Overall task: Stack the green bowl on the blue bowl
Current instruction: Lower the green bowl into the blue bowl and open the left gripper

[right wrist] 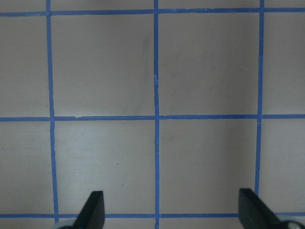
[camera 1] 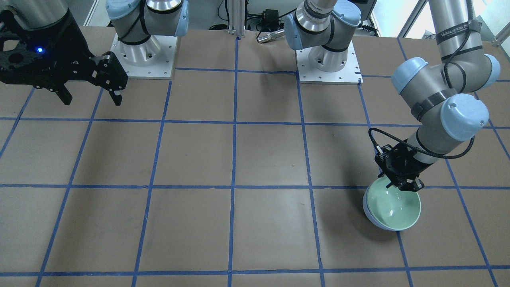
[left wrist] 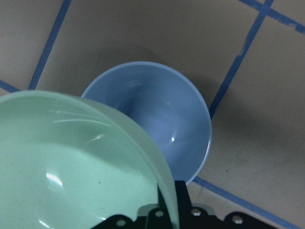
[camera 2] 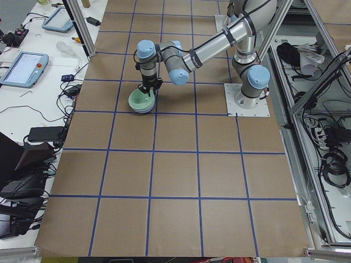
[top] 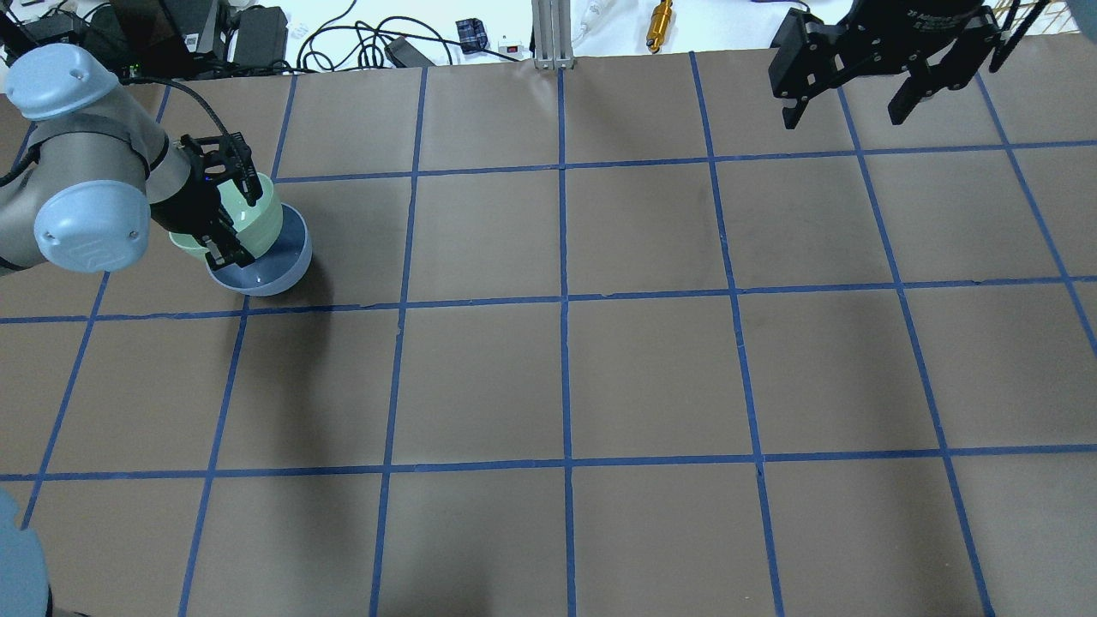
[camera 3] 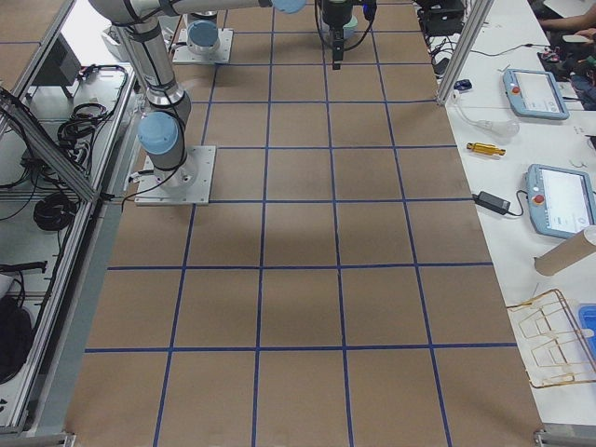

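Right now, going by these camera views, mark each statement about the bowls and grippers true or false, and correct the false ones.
1. The left gripper grips the green bowl by its rim. True.
2. The right gripper is shut on the blue bowl. False: it is open, holds nothing and hangs far from both bowls.
3. The blue bowl lies upside down. False: its opening faces up, and the left wrist view looks into its inside.
4. The green bowl is tilted and sits partly over the blue bowl. True.
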`<state>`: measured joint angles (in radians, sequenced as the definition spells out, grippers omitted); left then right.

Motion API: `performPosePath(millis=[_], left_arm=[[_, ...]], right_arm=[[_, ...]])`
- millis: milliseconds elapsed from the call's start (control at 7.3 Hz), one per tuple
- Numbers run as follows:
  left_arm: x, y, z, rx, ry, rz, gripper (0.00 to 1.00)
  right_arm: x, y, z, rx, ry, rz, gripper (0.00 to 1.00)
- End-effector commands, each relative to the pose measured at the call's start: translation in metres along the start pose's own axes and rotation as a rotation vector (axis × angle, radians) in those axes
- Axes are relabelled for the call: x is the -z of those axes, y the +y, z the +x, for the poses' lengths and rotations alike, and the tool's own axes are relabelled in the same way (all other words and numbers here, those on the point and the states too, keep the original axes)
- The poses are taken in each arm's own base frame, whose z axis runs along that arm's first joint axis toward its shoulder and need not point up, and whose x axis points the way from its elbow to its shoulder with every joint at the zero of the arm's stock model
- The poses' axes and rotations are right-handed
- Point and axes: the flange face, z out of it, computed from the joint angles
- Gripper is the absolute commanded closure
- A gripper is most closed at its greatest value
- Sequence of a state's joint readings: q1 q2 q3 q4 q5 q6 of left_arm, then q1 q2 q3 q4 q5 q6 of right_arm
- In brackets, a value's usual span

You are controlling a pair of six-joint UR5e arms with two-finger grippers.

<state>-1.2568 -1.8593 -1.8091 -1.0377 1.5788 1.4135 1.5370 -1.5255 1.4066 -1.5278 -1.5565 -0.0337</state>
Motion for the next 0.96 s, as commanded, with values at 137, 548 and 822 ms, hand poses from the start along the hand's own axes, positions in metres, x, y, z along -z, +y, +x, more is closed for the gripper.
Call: performPosePath(millis=[137, 548, 822], left_arm=[[0.056, -0.013, 0.004, 0.126, -0.029, 0.019, 0.0], [0.162, -0.039, 0.052, 0.532, 0.029, 0.059, 0.0], [0.209, -0.074, 0.1, 0.744, 0.081, -0.001, 0.0]], right_arm=[[0.0, 0.0, 0.0, 0.0, 0.001, -0.001, 0.0], [0.0, 0.0, 0.0, 0.0, 0.001, 0.001, 0.0], [0.0, 0.0, 0.0, 0.0, -0.001, 0.001, 0.0]])
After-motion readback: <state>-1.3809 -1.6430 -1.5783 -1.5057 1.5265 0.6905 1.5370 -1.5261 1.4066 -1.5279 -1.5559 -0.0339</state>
